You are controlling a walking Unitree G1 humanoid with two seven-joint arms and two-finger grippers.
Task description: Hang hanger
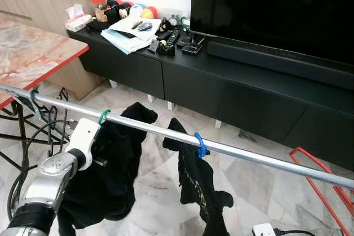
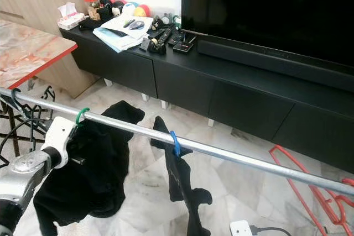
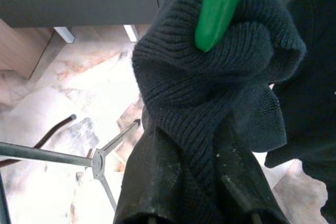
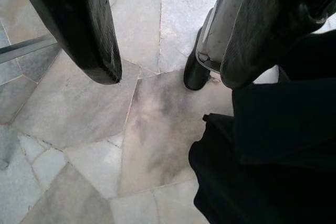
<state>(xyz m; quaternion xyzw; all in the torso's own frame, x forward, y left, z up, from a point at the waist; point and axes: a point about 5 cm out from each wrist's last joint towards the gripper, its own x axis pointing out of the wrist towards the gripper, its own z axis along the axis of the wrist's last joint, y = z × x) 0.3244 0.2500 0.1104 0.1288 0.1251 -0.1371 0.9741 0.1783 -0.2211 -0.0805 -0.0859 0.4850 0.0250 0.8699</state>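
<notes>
A silver rail (image 1: 249,156) runs across in front of me. The green hanger (image 1: 104,115) hooks over it on the left and carries a black knit garment (image 1: 113,175). My left gripper (image 3: 194,140) is shut on the bunched garment just below the green hook (image 3: 218,3); in the eye views its white wrist (image 1: 86,134) sits right under the rail. A blue hanger (image 1: 200,145) with another black garment (image 1: 196,183) hangs further right. My right gripper (image 4: 168,74) hangs open over the marble floor, beside black cloth (image 4: 273,145).
A black TV console (image 1: 221,81) with a TV (image 1: 276,9) and clutter stands behind the rail. A marble-topped table (image 1: 33,53) is at the left. Red hangers (image 1: 321,175) and a white plug (image 1: 264,229) lie on the floor at the right.
</notes>
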